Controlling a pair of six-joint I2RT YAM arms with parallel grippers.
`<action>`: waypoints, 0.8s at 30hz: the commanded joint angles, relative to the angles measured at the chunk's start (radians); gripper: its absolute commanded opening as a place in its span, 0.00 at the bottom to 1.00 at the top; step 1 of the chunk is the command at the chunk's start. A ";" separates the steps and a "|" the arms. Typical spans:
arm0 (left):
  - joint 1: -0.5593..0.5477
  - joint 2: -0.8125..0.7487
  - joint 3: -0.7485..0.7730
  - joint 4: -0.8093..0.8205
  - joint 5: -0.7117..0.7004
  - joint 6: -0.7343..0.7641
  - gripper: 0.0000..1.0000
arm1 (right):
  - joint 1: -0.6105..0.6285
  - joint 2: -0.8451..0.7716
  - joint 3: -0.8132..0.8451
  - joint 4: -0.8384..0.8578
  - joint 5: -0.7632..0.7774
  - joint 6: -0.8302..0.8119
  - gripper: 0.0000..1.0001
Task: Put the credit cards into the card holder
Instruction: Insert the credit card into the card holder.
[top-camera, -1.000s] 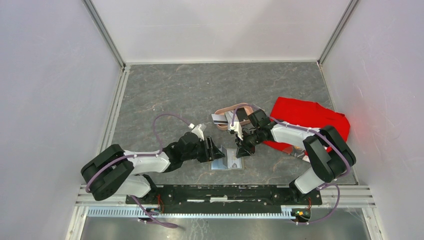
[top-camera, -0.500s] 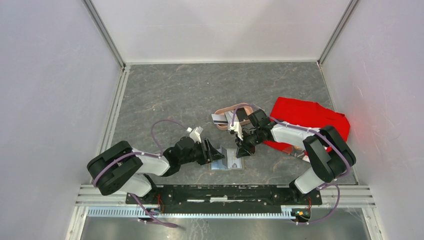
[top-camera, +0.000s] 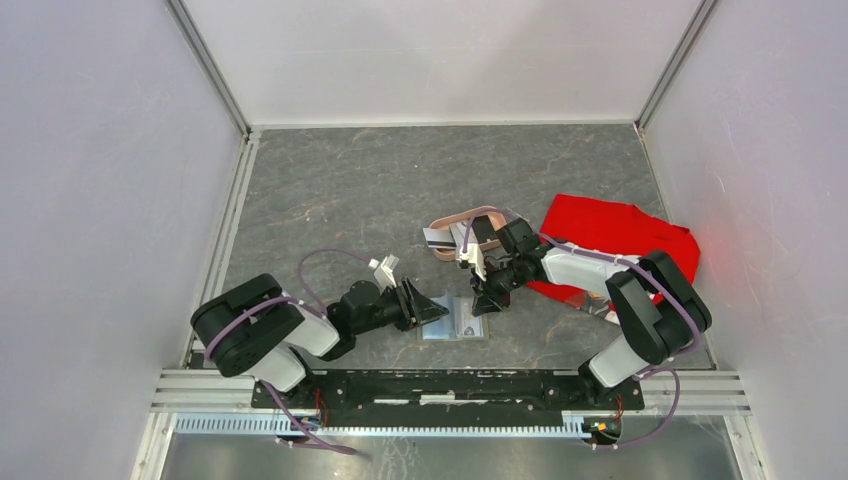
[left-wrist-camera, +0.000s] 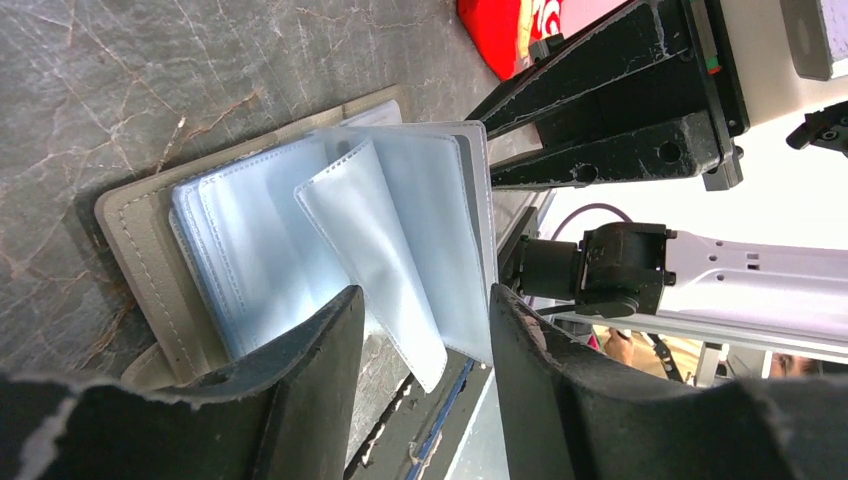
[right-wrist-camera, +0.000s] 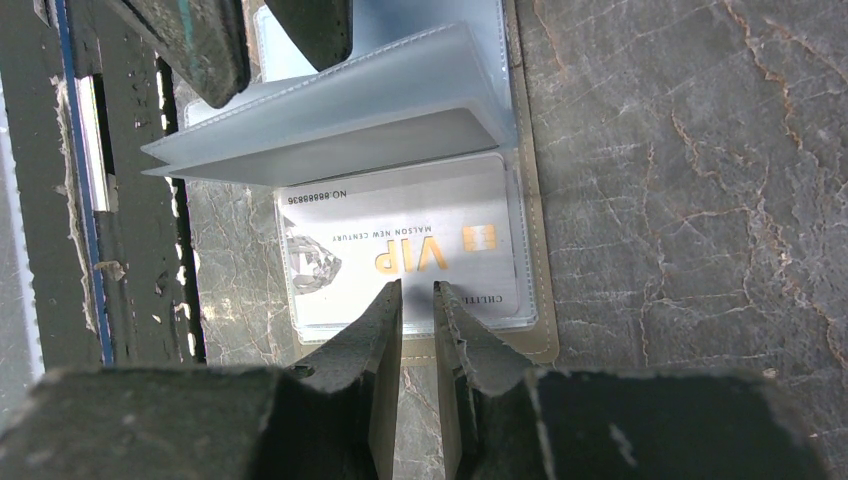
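- Now the card holder (top-camera: 455, 325) lies open and flat on the grey table (top-camera: 400, 180). It is close in front of the two arms and sits between the two grippers.
- Inside it is a bunch of clear sleeves (left-wrist-camera: 380, 250). Some lie flat, and some stand up bent, like pages in a little book.
- The left gripper (left-wrist-camera: 420, 300) comes in low from the left side. Its two fingers stand well apart, about half way open. The loose ends of the clear sleeves sit in the gap, but the fingers are not squeezing them. I cannot tell if a finger touches a sleeve.
- A silver VIP card (right-wrist-camera: 400, 245) lies flat in the right half of the card holder, just below the standing sleeves. It has gold letters and a small gold square. It looks tucked inside a clear pocket.
- The right gripper (right-wrist-camera: 417, 290) points down at the near edge of this card. Its fingers are open only a crack, and nothing is pinched between them. I cannot tell if the tips touch the card.
- Another card (top-camera: 437, 238), pale with a dark stripe, lies in a pink tray (top-camera: 447, 219) farther back on the table.
- A red printed packet lies just to the right of the tray, partly under the right arm.
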 joint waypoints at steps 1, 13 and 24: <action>0.005 0.035 -0.002 0.107 0.010 -0.053 0.55 | 0.009 0.019 0.011 -0.038 0.014 -0.015 0.24; 0.005 0.017 0.054 -0.097 0.005 0.001 0.54 | 0.009 0.016 0.012 -0.037 0.014 -0.016 0.24; 0.005 -0.168 0.094 -0.467 -0.117 0.112 0.53 | 0.004 -0.032 0.029 -0.065 0.062 -0.053 0.30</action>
